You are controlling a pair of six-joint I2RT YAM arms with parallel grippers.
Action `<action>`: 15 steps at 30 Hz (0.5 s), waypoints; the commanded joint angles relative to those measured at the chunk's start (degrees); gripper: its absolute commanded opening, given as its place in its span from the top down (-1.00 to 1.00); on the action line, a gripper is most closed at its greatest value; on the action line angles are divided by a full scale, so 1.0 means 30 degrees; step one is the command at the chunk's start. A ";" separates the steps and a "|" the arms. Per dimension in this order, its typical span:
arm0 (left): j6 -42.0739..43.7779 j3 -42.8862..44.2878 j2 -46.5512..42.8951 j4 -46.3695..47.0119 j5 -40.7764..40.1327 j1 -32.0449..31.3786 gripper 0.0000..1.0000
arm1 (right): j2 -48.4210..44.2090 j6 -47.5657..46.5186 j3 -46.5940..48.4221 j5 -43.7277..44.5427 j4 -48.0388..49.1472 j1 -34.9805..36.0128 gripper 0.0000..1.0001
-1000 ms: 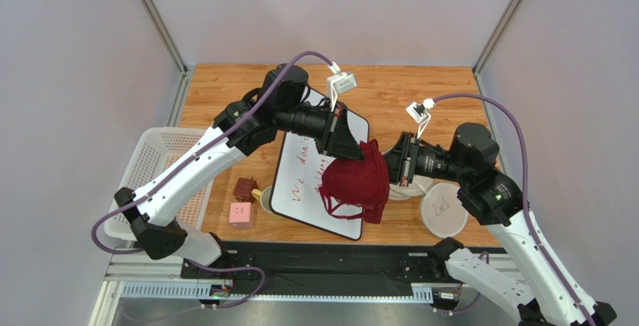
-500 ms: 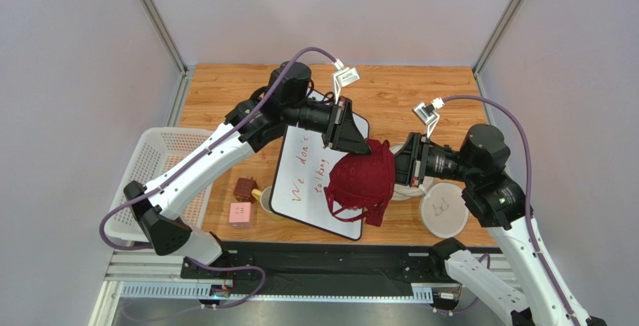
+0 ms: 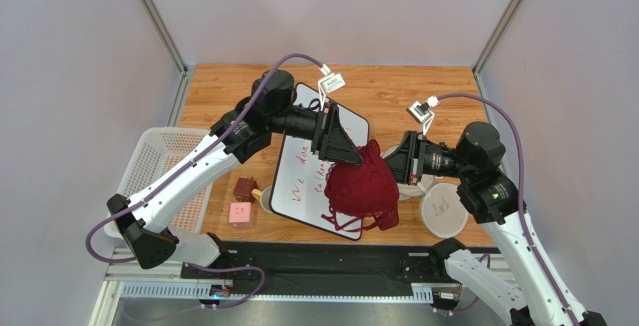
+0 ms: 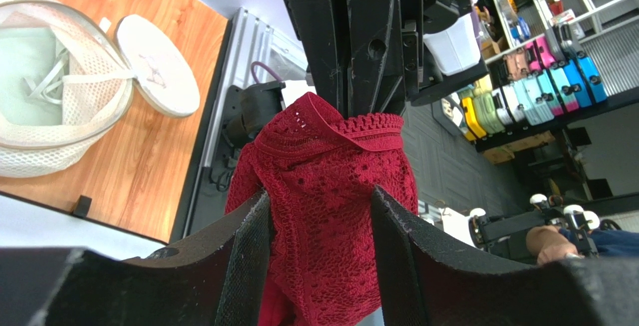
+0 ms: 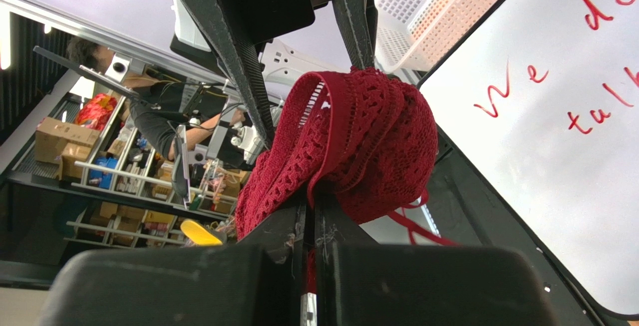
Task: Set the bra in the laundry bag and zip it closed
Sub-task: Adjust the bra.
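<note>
Lid: the round disc lies flat on the table at your near right, touching the bag's body.
Laundry bag: it stands open-topped on the table, below your right arm.
Bra: it hangs in the air between your two grippers, over the near right corner of the whiteboard, apart from the bag.
Right gripper: your fingers are pressed together, pinching a bunched edge of the bra.
Left gripper: your fingers are spread, with the lace hanging between them.

Maroon bra aloft; laundry bag open.
</note>
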 commanded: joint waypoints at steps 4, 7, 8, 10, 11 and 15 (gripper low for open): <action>-0.0429 -0.0597 -0.0802 0.0772 0.0818 0.0375 -0.16 | -0.0461 0.1641 -0.0537 -0.1340 0.1900 -0.0093 1.00; -0.0077 -0.0684 -0.1124 0.0215 0.0789 0.0638 -0.30 | -0.0637 0.2197 -0.0713 -0.1487 0.1900 -0.0093 1.00; -0.0048 -0.0772 -0.1357 0.0127 0.0702 0.0871 -0.36 | -0.0666 0.2431 -0.0714 -0.1516 0.1900 -0.0064 1.00; -0.0105 -0.0918 -0.1592 0.0038 0.0497 0.1077 -0.38 | -0.0695 0.2637 -0.0714 -0.1662 0.1900 -0.0093 1.00; -0.0106 -0.0832 -0.1739 -0.0049 0.0409 0.1252 -0.39 | -0.0667 0.2812 -0.0714 -0.1750 0.1929 -0.0093 1.00; -0.0429 -0.0423 -0.1594 -0.0282 0.0146 0.1312 -0.67 | -0.0520 0.3281 -0.0801 -0.2072 0.2017 -0.0093 1.00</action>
